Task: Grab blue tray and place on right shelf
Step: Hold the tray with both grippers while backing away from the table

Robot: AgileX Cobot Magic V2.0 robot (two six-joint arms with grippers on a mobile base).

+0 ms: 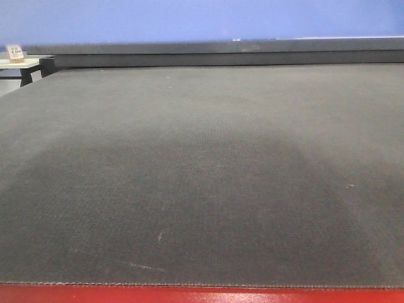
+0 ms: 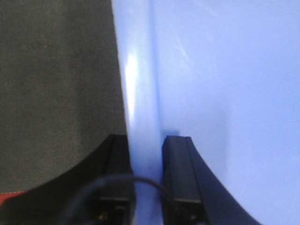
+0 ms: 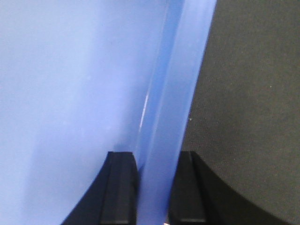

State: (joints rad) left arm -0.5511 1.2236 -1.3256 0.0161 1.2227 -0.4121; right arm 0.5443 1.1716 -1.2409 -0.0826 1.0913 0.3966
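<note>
Left claw [image 2: 146,140] and right claw [image 3: 154,157] pinch blue tray [image 2: 225,93] rims, seemingly above dark mat [image 1: 202,177]; blue tray across top of front view

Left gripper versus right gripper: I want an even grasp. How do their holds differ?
Left gripper has dark mat left, blue tray right; right gripper the reverse. The rim looks upright at the left gripper, slanted at the right gripper. Both straddle the rim.

We see only part of the blue tray [image 2: 234,93], cut off in both wrist views. The far card [image 1: 14,52] is unreadable.
</note>
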